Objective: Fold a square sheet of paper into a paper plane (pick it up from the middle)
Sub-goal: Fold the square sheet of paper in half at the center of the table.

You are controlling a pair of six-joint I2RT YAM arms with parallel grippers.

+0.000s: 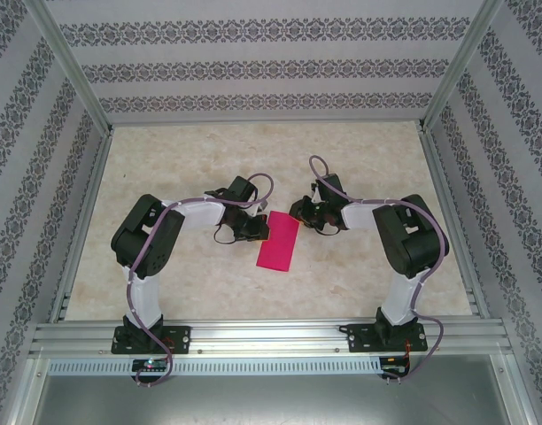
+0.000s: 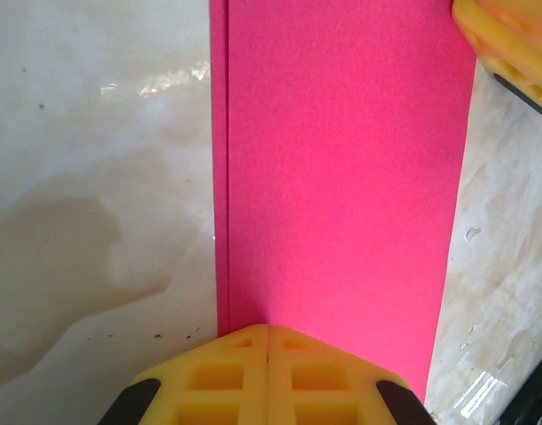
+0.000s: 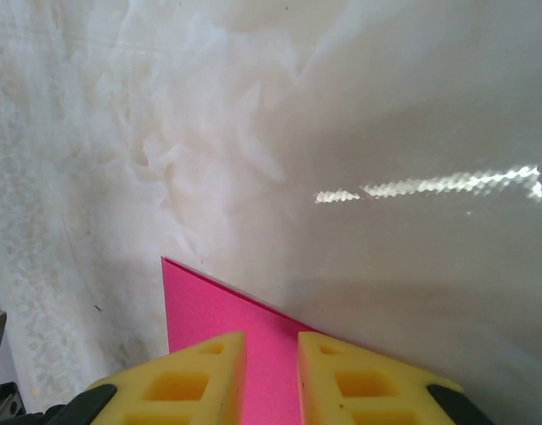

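The square sheet of paper [image 1: 278, 243] is magenta-pink and lies flat on the table as a long rectangle, with a doubled edge along its left side in the left wrist view [image 2: 342, 159]. My left gripper [image 1: 253, 227] is shut, and its yellow fingertips meet over the sheet's left long edge. My right gripper [image 1: 299, 213] hovers over the paper's far corner [image 3: 209, 305]. It is open by a narrow gap [image 3: 271, 341], with pink paper showing beneath and nothing between the fingers. One right fingertip [image 2: 506, 35] shows at the sheet's far right corner.
The pale marbled tabletop [image 1: 209, 168] spreads around the sheet. Aluminium rails [image 1: 253, 332] run along the front, and patterned walls [image 1: 253, 71] enclose the back and sides. Both arms bend inward toward the centre.
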